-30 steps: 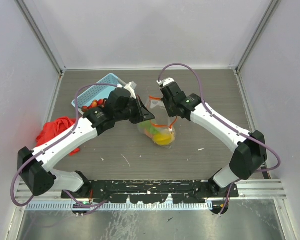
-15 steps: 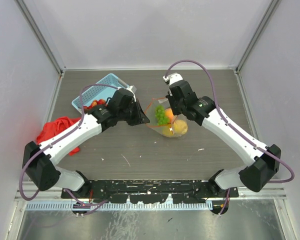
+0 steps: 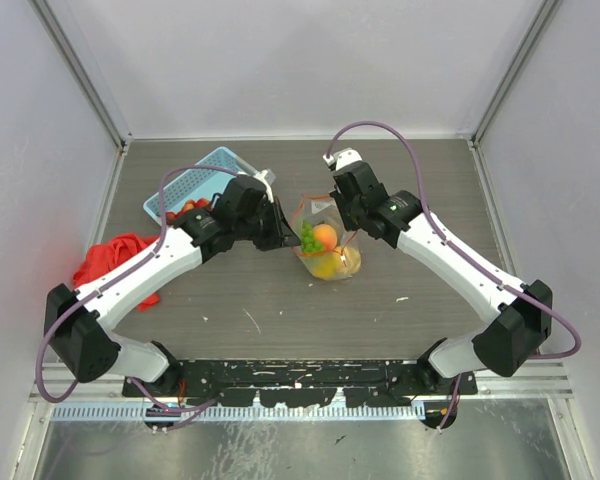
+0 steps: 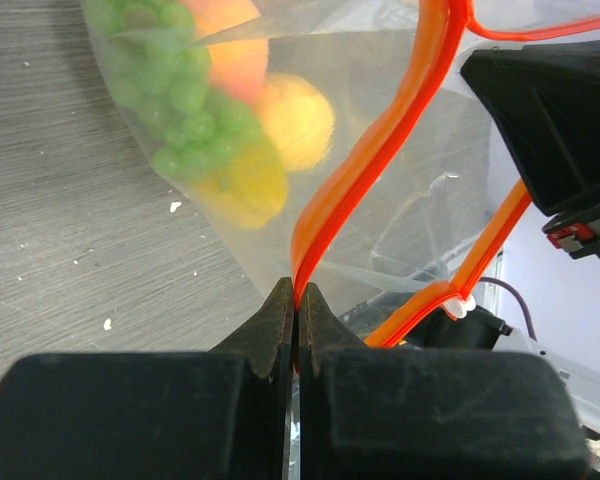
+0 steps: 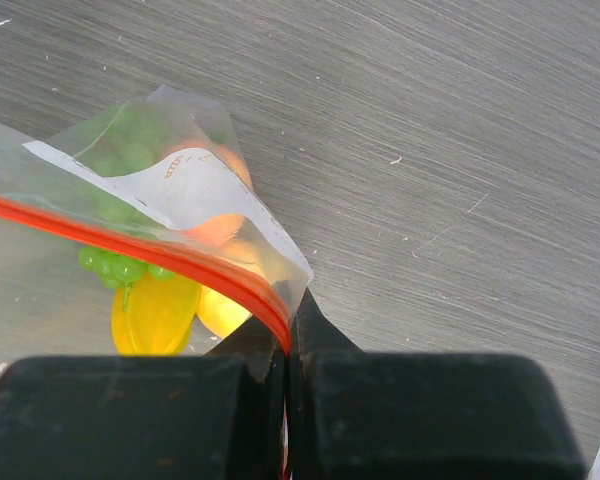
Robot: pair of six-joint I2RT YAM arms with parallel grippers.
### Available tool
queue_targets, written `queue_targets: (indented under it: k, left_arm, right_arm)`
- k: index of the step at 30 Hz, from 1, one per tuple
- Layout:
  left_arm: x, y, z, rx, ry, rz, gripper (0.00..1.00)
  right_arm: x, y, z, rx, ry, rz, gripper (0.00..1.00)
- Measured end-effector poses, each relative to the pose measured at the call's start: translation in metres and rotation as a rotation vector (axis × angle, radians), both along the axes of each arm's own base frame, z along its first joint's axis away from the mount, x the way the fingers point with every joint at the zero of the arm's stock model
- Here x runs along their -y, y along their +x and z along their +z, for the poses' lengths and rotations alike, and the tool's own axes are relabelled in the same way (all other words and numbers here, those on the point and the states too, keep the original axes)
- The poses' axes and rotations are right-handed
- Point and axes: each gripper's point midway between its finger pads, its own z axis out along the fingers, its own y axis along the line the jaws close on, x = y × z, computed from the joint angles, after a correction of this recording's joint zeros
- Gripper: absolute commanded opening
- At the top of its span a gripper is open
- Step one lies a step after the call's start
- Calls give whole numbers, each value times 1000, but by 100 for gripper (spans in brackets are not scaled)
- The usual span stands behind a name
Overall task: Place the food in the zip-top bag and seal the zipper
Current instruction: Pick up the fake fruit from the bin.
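Note:
The clear zip-top bag (image 3: 325,245) hangs between my two grippers above the table. Inside it are green grapes (image 3: 307,238), an orange-pink peach (image 3: 325,236) and a yellow lemon (image 3: 327,264). My left gripper (image 3: 288,238) is shut on the red-orange zipper (image 4: 360,200) at the bag's left end. My right gripper (image 3: 348,232) is shut on the zipper (image 5: 180,262) at its right end, by the white label (image 5: 170,180). The mouth gapes open in the left wrist view. Red strawberries (image 3: 187,209) lie in the light-blue basket (image 3: 195,180).
A red cloth (image 3: 115,262) lies at the table's left side. The basket stands at the back left, just behind my left arm. Grey walls close in the table on three sides.
Both grippers have kept hold of the bag. It swung up and right half a second ago and now hangs more upright and narrower, with the fruit settled at its bottom.

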Motion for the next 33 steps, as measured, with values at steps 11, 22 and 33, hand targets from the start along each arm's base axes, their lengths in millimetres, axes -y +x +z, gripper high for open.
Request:
queue_targets:
  k: [11,22,33]
  left_arm:
    - [-10,5,-8,27,66,18,1]
    - [-8,4,-7,25,57,10,18]
    - [-13,3,5,63,45,7,43]
  right_arm:
    - [4,2,0,9,-16,-19,1]
    - [9,3,1,17,-25,-37,1]
    - [7,3,1,14,-18,-33,1]
